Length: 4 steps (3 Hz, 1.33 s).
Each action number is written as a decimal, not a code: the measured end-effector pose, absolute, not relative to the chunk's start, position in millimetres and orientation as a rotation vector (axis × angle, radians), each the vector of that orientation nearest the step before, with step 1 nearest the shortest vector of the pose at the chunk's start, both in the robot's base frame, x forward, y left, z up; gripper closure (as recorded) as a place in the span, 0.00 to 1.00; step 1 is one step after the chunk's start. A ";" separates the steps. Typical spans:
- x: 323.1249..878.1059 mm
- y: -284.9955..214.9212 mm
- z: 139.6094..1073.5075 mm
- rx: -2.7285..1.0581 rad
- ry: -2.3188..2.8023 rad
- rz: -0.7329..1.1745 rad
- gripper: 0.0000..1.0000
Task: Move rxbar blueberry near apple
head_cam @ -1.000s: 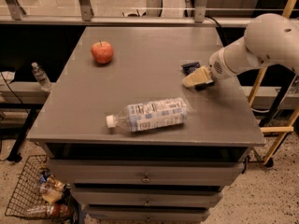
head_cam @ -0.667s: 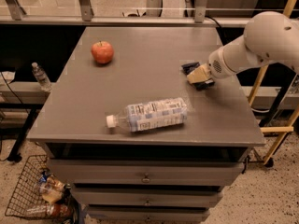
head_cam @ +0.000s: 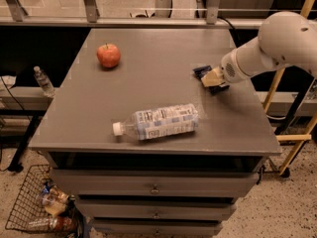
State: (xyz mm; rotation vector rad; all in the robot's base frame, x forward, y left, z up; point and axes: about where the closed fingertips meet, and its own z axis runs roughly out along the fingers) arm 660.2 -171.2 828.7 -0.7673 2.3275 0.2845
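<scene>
The rxbar blueberry, a small dark flat bar, lies on the right side of the grey table. My gripper is right at it, covering its middle, at the end of the white arm that reaches in from the right. The red-orange apple stands at the far left of the table, well away from the bar and the gripper.
A clear plastic water bottle with a white-blue label lies on its side near the table's front edge. Drawers sit under the tabletop. A wire basket with items stands on the floor at lower left. A yellow frame stands at the right.
The gripper has shifted very slightly up and to the right at the bar. The bar, apple and bottle have not moved.
</scene>
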 end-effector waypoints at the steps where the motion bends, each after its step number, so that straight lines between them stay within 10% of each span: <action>1: 656.9 -156.9 856.6 -0.833 2.241 0.312 1.00; 4: 640.5 -125.7 911.3 -0.964 2.042 0.404 1.00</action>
